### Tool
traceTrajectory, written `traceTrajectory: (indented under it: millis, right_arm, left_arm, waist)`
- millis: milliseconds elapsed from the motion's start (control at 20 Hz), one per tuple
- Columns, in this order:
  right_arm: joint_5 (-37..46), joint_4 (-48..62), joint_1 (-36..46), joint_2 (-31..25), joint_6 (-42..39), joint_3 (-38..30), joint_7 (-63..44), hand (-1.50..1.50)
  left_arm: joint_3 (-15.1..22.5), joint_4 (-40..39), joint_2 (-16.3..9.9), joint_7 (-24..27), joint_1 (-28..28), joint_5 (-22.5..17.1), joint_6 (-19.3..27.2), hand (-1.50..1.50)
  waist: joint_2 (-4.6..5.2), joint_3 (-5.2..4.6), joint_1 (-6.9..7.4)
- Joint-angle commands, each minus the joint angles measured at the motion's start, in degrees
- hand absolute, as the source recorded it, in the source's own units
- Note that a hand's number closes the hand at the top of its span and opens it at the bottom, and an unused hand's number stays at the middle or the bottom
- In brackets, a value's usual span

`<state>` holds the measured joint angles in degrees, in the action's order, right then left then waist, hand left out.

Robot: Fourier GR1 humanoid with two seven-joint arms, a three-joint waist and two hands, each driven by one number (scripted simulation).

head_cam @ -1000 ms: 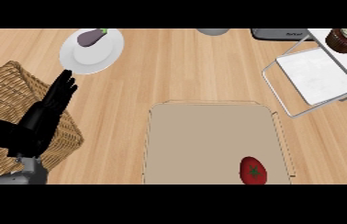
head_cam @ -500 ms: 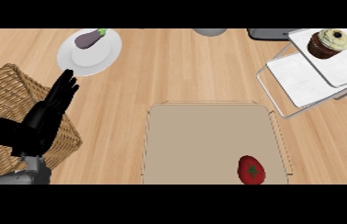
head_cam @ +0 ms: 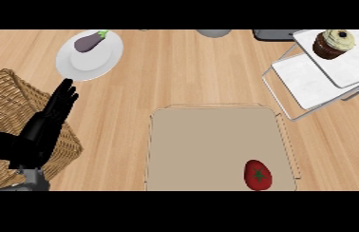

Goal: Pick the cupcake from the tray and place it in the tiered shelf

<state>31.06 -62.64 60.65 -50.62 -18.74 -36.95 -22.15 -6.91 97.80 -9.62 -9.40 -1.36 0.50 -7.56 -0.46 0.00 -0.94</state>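
Fingers (head_cam: 64, 94) of my left hand (head_cam: 43, 126) are straight and released, grasping nothing; the hand shows at the left of the head view, extended upward over the corner of a wicker basket (head_cam: 20, 102), with its fingertips just short of the lower rim of a white plate (head_cam: 84, 64). On that plate I see an eggplant (head_cam: 89, 41), lying on the plate's upper part. My right hand does not appear in the view. At the upper right I see the tiered shelf (head_cam: 308, 86), a wire frame carrying white trays at two levels; the cupcake (head_cam: 334, 43), dark in its lower part with pale frosting on top, stands upright on the upper tier, near the view's top right corner. The lower white tier extends out to the left and below it. Below centre on the wooden tabletop (head_cam: 189, 74) lies the tray (head_cam: 210, 145), flat and tan with a low rim, its lower part cut off by the view's edge. A red tomato-like item with a green stem mark (head_cam: 258, 175) rests in the tray's lower right portion; I cannot tell what else it may be. The tray and the tiered shelf are near each other, the shelf's lower left corner just beside the tray's upper right corner. At the top edge I see a grey rounded object (head_cam: 214, 33) and a dark object (head_cam: 275, 34), both only partly in view.
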Motion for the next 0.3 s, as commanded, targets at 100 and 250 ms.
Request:
traceTrajectory:
  millis: [100,250]
  right_arm:
    - [-9.4,8.7,-2.2,-12.2,-11.2,-12.7,-2.2,-1.5]
    - [-12.2,15.5,-2.9,-17.9,-13.6,-16.1,1.7,-1.5]
  left_arm:
    - [-0.2,0.7,0.2,-2.6,-1.8,0.1,1.1,0.0]
    - [-0.8,-1.5,-0.1,0.0,-2.3,-0.5,0.1,0.0]
  waist:
    - [0.14,0.09,-0.48]
    - [0.45,0.06,0.36]
